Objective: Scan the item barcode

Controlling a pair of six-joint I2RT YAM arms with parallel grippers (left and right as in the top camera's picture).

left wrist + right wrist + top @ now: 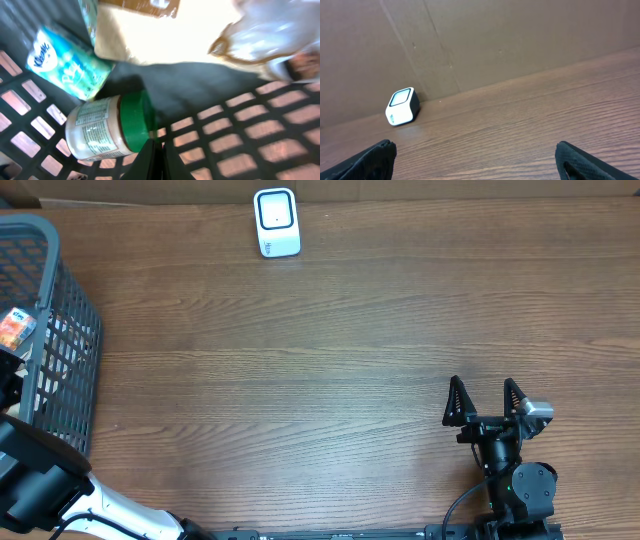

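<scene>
Where its inside shows, basket (70, 330) holds green-lidded jar (107, 132), tissue pack (65, 65), possibly a bag (260, 35). Left gripper (155, 159) closed beside jar; right gripper (485, 395) open, facing scanner (276, 222).

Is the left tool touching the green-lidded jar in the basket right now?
Cannot tell. In the left wrist view the shut left tool tip overlaps the lid edge of the green-lidded jar, but depth there is unclear.

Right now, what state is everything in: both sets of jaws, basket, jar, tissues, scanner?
Basket, upright, holding items.
Left gripper, down in the basket, jaws shut with nothing between them.
Right gripper, jaws wide open, empty.
Jar, on its side, green lid on.
Tissue pack, lying in the basket.
Scanner, standing, untouched.
</scene>
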